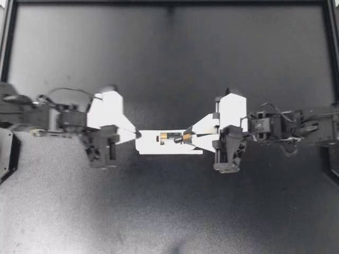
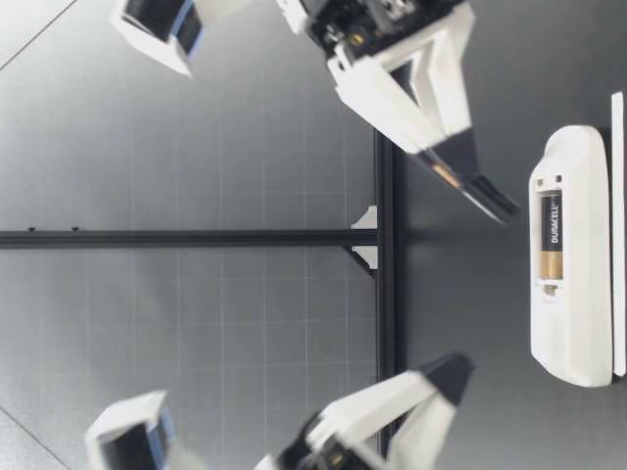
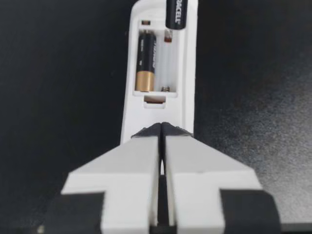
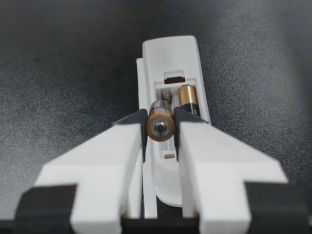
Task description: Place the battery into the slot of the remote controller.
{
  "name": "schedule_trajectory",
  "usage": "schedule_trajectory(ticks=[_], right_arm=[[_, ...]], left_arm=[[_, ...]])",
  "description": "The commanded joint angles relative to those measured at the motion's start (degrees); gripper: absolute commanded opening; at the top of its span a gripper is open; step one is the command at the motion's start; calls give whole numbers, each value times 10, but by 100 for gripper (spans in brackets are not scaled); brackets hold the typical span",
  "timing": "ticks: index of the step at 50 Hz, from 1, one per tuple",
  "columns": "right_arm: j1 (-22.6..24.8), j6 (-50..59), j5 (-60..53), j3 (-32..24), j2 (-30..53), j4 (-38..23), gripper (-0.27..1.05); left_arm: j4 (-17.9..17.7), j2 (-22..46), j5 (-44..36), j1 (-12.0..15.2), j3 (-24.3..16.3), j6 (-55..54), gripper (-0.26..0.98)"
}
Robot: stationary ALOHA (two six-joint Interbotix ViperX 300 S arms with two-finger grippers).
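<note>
- Mid-frame, our right gripper pinches the battery by its sides; we judge it rigid, light, slippery.
- Our left gripper, pressed together, sits at the remote's end.

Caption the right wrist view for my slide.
Right end effector grips a battery over the remote's empty slot, beside a seated battery.
</note>
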Motion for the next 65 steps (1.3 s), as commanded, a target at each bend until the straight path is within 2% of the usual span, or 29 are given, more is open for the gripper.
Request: schedule_trajectory(ticks=[1,34,65], right_arm=[[-4,-1,-7,-18,0,-1,1],[-7,-3,2,-28,28,-2,1],[-7,-5,84,-71,55,-9,1]], left_arm=[[0,11,-2,2,-19,1,-16],[0,81,-6,7,-29,-4,-16],[0,78,-5,7,-25,-4,-16]])
